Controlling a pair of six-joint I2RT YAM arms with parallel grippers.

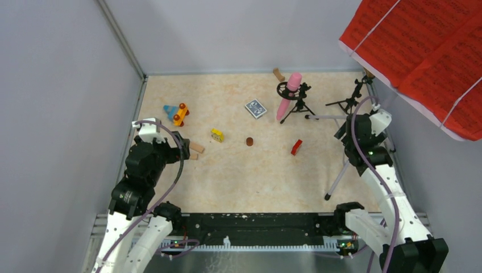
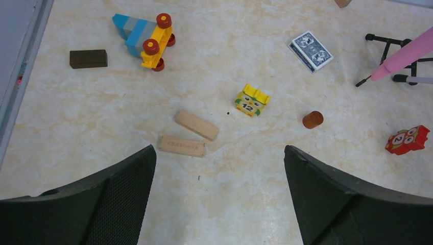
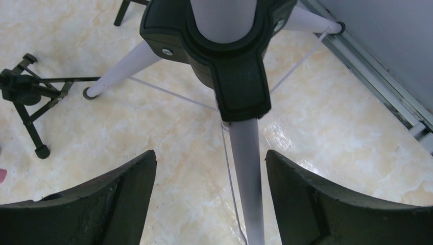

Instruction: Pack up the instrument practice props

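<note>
Red sheet-music pages [image 1: 420,51] loom at the top right, on a silver tripod stand whose black hub [image 3: 224,51] fills the top of the right wrist view. My right gripper [image 3: 210,155] [image 1: 348,132] is open and straddles one silver leg [image 3: 247,173], which runs nearer its right finger without being clamped. A pink microphone [image 1: 291,94] [image 2: 403,56] leans on a small black tripod [image 1: 298,108]. A second small black tripod [image 1: 349,102] [image 3: 25,92] stands beside the stand. My left gripper [image 2: 218,153] [image 1: 173,147] hangs open over bare floor at the left.
Two wooden blocks [image 2: 196,125] lie just ahead of the left fingers. Scattered beyond are a yellow block [image 2: 251,100], a brown cylinder [image 2: 312,119], a red owl block [image 2: 407,140], a toy car [image 2: 148,35] and a blue card deck [image 2: 311,51]. Walls close in on both sides.
</note>
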